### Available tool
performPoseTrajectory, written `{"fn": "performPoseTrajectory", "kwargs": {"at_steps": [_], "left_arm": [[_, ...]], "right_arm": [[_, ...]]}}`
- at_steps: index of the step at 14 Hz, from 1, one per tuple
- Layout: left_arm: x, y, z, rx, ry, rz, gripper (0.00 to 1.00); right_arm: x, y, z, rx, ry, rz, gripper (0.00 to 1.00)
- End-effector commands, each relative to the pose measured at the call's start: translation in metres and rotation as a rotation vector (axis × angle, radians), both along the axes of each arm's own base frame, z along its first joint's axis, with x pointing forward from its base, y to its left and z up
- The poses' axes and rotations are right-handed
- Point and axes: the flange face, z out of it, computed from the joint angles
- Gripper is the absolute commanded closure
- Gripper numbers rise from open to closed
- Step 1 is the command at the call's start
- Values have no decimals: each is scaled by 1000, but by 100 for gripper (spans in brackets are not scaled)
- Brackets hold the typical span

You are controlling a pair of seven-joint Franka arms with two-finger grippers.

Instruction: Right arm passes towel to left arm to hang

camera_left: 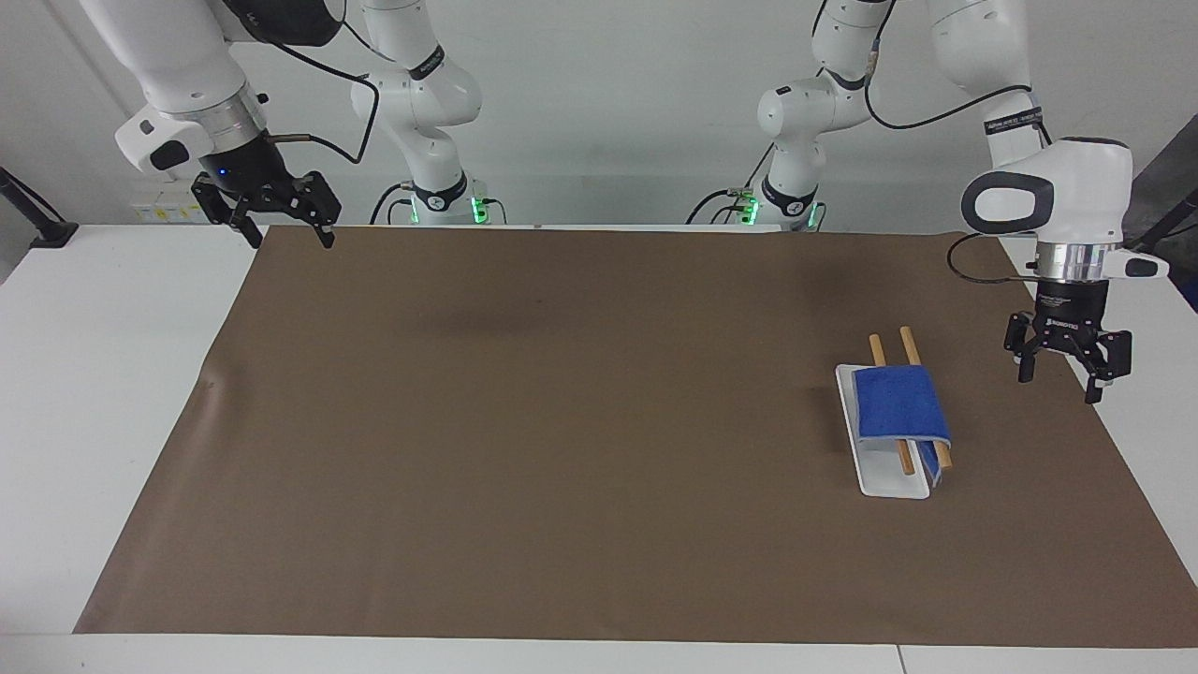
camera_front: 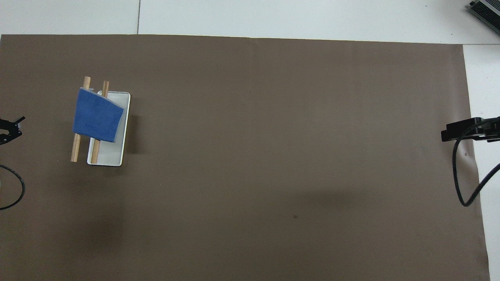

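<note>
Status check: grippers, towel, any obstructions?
Left gripper open, clear of rack. Right gripper open, waiting at its end. Towel draped over both rods. Nothing obstructing.

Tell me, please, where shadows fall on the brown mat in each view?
Facing view: a soft dark patch on the brown mat near the robots, plus a small shadow beside the rack. Overhead view: diffuse dark patches low on the mat, and a narrow one beside the rack.
</note>
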Motion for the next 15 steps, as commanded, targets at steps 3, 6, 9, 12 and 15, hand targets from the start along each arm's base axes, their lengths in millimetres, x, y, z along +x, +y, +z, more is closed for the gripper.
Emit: {"fn": "performPoseTrajectory", "kwargs": {"at_steps": [3, 6, 9, 12, 15], "left_arm": [[-2, -18, 28, 48, 12, -156, 0], [2, -62, 39, 82, 14, -301, 0], [-1, -107, 56, 77, 14, -411, 0], [-9, -151, 72, 125, 99, -589, 0], [-11, -207, 82, 268, 217, -804, 0]], "right_arm": [[-3, 4, 3, -35, -21, 5, 0], [-5, 2, 2, -35, -10, 2, 0], [-4, 1, -1, -35, -11, -1, 0], [-6, 1, -1, -34, -4, -2, 0], [-6, -2, -1, -32, -1, -7, 0]]}}
